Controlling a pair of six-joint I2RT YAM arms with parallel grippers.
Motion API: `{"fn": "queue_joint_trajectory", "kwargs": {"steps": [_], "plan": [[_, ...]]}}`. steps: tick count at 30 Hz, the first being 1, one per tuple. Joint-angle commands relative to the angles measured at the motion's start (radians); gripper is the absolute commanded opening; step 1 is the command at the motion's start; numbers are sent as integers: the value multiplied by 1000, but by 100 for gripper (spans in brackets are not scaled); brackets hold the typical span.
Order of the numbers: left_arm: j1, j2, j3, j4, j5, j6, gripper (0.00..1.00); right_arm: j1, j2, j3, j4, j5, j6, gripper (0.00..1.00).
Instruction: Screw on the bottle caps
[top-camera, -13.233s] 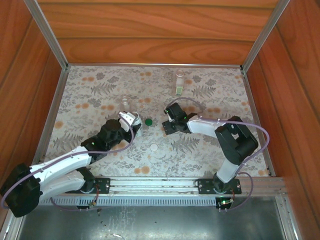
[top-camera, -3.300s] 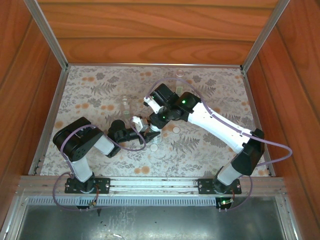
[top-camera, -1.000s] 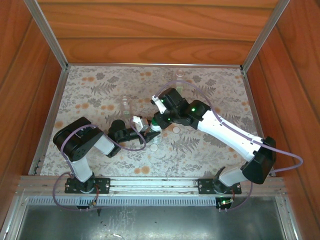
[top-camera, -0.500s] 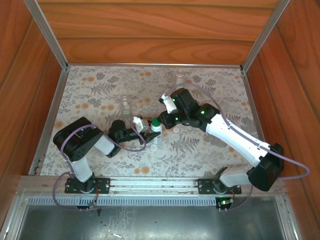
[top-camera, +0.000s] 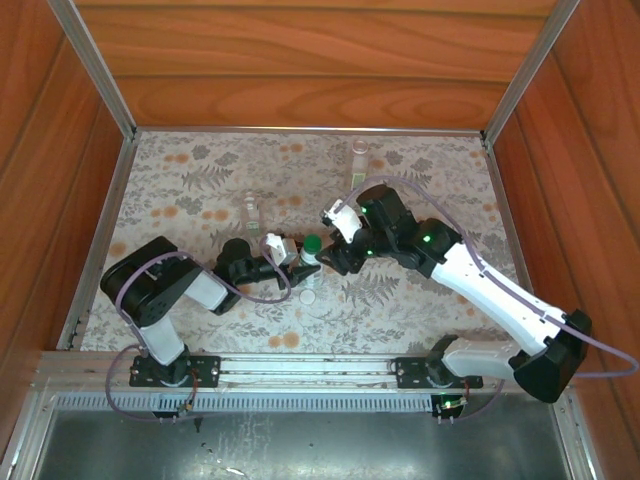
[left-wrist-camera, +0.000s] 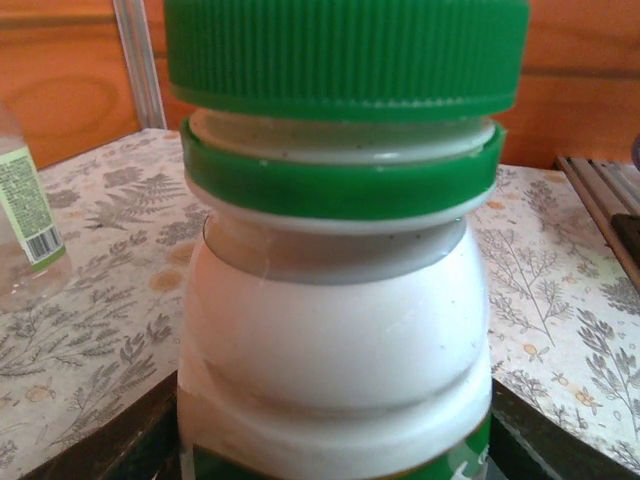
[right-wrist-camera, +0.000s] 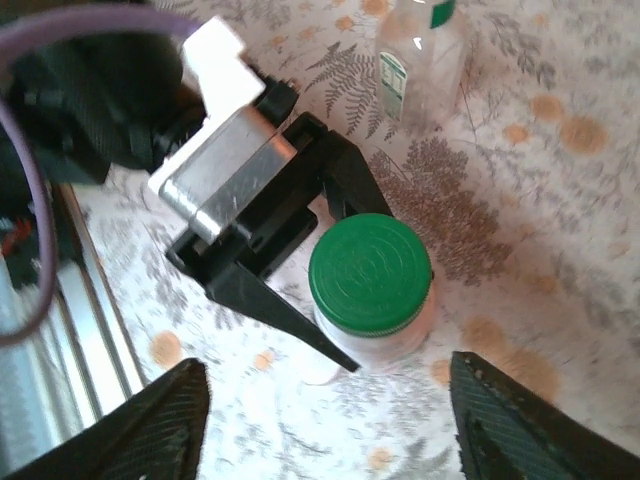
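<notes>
Now, the right gripper (right-wrist-camera: 330, 430) hangs with jaws spread just above the ribbed dark green cap (right-wrist-camera: 370, 272), likely poised to grip and twist it. That cap sits on the neck of the smooth, rounded white bottle (left-wrist-camera: 335, 330), which the left gripper (top-camera: 296, 260) clamps upright near the middle of the fern-printed table (top-camera: 420, 180), seemingly to stop it spinning.

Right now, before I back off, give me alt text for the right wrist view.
A dark green cap sits on the white bottle, which the jaws of the left gripper clamp from the upper left. The right gripper has its jaws spread wide to either side below, touching nothing. A clear bottle stands at the top on the floral table.
</notes>
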Motion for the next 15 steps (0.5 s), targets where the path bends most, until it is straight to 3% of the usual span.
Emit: {"fn": "queue_joint_trajectory", "kwargs": {"steps": [1, 7, 15], "plan": [[4, -48, -8, -58, 56, 48, 58, 7, -6, 1, -49, -54, -326, 72], [4, -82, -14, -113, 72, 101, 58, 7, 114, 170, -244, -84, -552, 75], [8, -83, -14, -127, 71, 113, 58, 6, 259, 333, -358, -75, -639, 67]]}}
